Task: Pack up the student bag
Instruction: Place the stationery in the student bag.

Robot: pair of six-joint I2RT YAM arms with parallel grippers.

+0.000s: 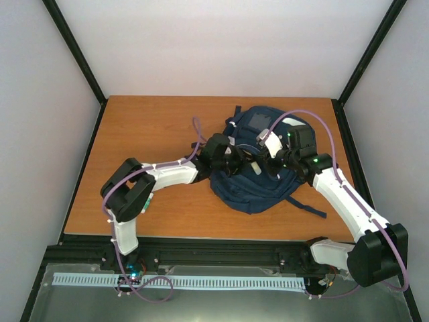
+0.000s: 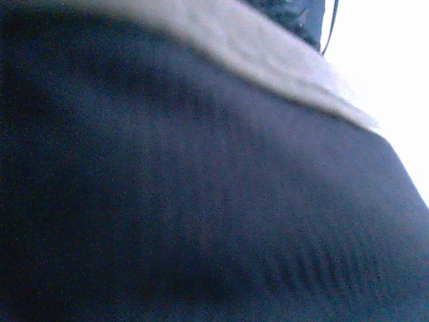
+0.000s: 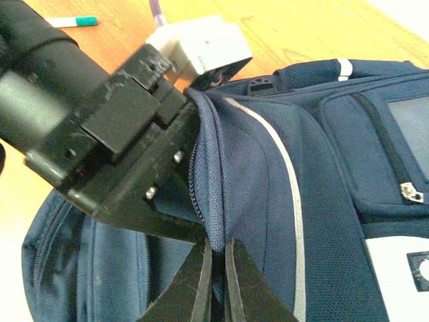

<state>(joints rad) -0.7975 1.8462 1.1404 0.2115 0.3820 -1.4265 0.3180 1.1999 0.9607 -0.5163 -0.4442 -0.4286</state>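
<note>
Top view: the bag lies flat on the far right half of the counter, front pockets facing up and a dark strap trailing off its near right corner. The left arm reaches in from the left to the bag's middle. The right arm comes from the right to its far middle. The two wrists sit close together over the fabric.

Right wrist view: the right jaws are pressed together on a fold of navy fabric just beside the zipper, below a thin white stripe. The black body of the left jaws lies against the same zipper edge. Whether they are spread or pinching the fabric cannot be told. A pen with a teal cap lies on the counter beyond, apart from the bag.

Left wrist view: blurred navy fabric fills almost the whole frame, with a pale grey band across the top. The left jaws themselves do not show in it.
</note>
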